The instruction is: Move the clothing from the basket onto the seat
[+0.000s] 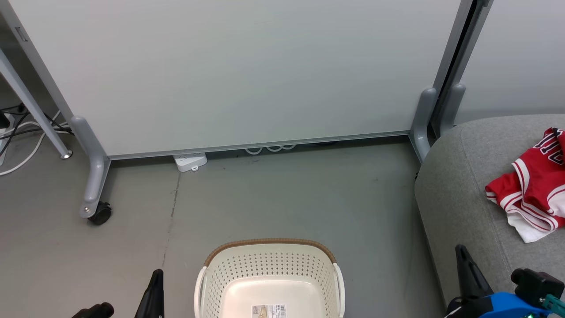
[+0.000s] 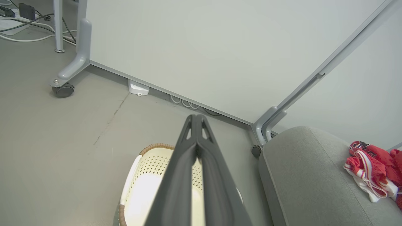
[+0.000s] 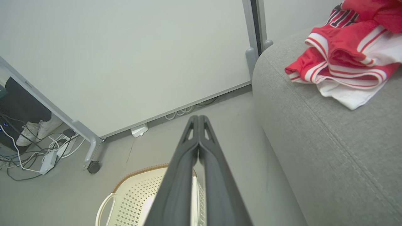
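The cream plastic basket (image 1: 269, 265) looks empty; red soft clothing (image 1: 534, 194) lies on the grey seat (image 1: 459, 194). The left gripper (image 2: 196, 119) and right gripper (image 3: 198, 118) are closed, empty.

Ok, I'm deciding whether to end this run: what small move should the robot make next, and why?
Probably tilt the head down to check the near end of the basket, cut off in the head view. The visible part holds no clothes, the clothing lies on the seat, and the left gripper and right gripper are shut on nothing.
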Robot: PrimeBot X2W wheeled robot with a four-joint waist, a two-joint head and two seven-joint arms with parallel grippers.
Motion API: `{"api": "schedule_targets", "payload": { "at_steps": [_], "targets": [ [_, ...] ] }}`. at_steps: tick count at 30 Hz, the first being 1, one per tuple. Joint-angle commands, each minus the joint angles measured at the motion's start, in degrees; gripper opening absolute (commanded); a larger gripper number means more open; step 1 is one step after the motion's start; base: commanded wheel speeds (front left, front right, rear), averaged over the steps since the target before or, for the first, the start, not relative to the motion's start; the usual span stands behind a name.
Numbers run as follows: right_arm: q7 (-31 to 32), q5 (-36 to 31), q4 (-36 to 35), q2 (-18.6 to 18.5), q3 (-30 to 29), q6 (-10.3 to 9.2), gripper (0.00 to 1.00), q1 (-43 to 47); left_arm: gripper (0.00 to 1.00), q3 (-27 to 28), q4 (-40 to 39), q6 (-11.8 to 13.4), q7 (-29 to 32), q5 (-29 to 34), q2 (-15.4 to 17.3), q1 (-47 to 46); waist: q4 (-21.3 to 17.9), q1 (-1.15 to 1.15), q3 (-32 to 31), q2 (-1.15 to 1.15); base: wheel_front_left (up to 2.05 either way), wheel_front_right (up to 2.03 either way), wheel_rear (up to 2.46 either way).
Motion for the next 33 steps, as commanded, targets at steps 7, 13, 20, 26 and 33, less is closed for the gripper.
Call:
{"api": "schedule_targets", "payload": {
  "at_steps": [7, 13, 20, 26, 33],
  "targets": [
    [0.93, 8.41, -0.54, -0.08, -0.19, -0.01, 0.00, -2.44, 0.00, 1.41, -1.68, -0.11, 1.78, -6.95, 0.43, -2.12, -0.20, 0.00, 0.01, 0.00, 0.00, 0.00, 0.00],
    [1.64, 14.22, -0.38, -0.09, -0.27, -0.01, 0.00, -2.98, 0.00, 2.19, -2.17, -0.13, 3.11, -11.77, 0.47, -2.52, -0.37, 0.00, 0.02, 0.00, 0.00, 0.00, 0.00],
    [2.48, 20.53, -0.21, -0.09, -0.36, -0.02, 0.00, -3.62, 0.00, 3.09, -2.73, -0.16, 4.56, -16.98, 0.51, -2.98, -0.57, 0.00, 0.03, 0.00, 0.00, 0.00, 0.00],
    [3.07, 25.54, -0.06, -0.10, -0.44, -0.02, 0.00, -4.06, 0.00, 3.81, -3.13, -0.18, 5.72, -21.13, 0.53, -3.29, -0.74, 0.00, 0.04, 0.00, 0.00, 0.00, 0.00],
    [3.80, 31.09, 0.11, -0.10, -0.52, -0.02, 0.00, -4.63, 0.00, 4.60, -3.60, -0.20, 7.04, -25.68, 0.54, -3.70, -0.94, 0.00, 0.04, 0.00, 0.00, 0.00, 0.00]
  ]
}}
